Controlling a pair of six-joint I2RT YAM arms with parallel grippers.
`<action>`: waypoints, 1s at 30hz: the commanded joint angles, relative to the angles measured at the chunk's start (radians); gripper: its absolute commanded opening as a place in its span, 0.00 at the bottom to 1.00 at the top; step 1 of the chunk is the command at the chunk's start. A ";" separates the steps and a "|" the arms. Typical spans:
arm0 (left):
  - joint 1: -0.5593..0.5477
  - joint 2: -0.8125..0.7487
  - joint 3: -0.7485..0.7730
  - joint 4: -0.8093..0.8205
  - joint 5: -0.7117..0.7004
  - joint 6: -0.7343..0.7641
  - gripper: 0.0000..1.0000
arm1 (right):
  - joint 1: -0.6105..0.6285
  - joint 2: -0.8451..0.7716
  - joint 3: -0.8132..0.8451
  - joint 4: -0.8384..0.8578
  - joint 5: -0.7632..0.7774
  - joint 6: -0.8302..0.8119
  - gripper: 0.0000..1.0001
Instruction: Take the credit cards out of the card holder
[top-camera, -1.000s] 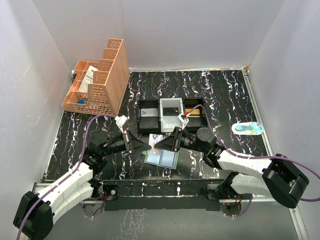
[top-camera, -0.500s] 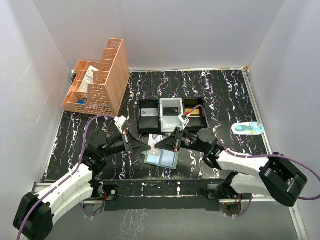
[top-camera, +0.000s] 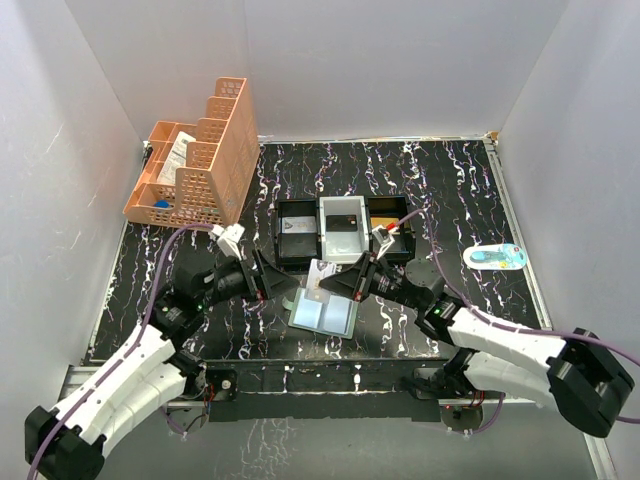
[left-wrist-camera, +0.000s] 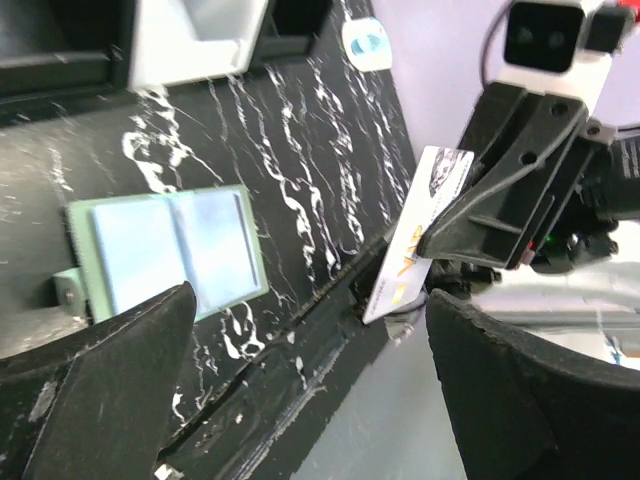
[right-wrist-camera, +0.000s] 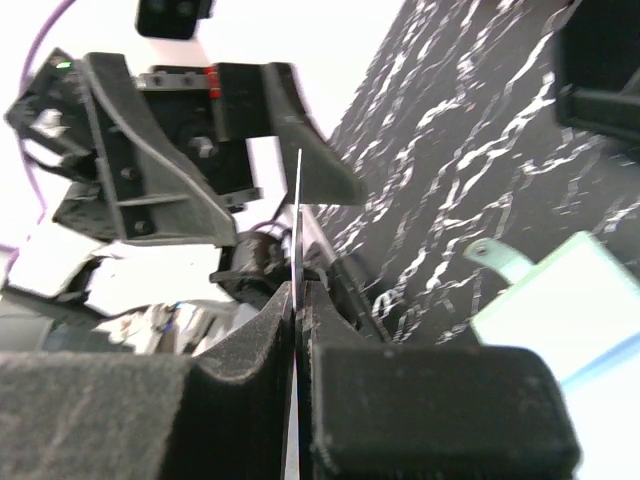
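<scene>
I judge the task to be partly done. One white plastic credit card (top-camera: 321, 274) is out of the holder and held in the air between the two arms. The right claw (top-camera: 332, 283) has it, with its black fingers (right-wrist-camera: 250, 360) pressed together on the lower edge of the card, so that in the right wrist view I see the card only as a thin line. The left claw (left-wrist-camera: 308, 300) stands wide apart and holds nothing.

The small flat grey-green card holder (top-camera: 323, 313), with its pale blue shiny inside, lies open on the black table with white marble streaks (top-camera: 450, 190). It is just below and near the lifted card, in front of both arm bases. Both its panels look bare to me, but I cannot tell if another card sits in a pocket. What is left, I think, is to put this card down and to check the holder again.

The holder lies inside up. Its long axis runs roughly left to right across the table and its fold runs near to far. The small tab is on the side of the left arm.
</scene>
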 joint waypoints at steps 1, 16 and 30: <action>0.006 -0.027 0.161 -0.371 -0.226 0.195 0.99 | -0.004 -0.081 0.013 -0.152 0.156 -0.130 0.00; 0.087 0.183 0.365 -0.614 -0.709 0.420 0.99 | -0.004 -0.065 0.239 -0.586 0.396 -0.511 0.00; 0.139 0.057 0.348 -0.621 -0.794 0.476 0.99 | 0.010 0.281 0.598 -0.682 0.451 -0.830 0.00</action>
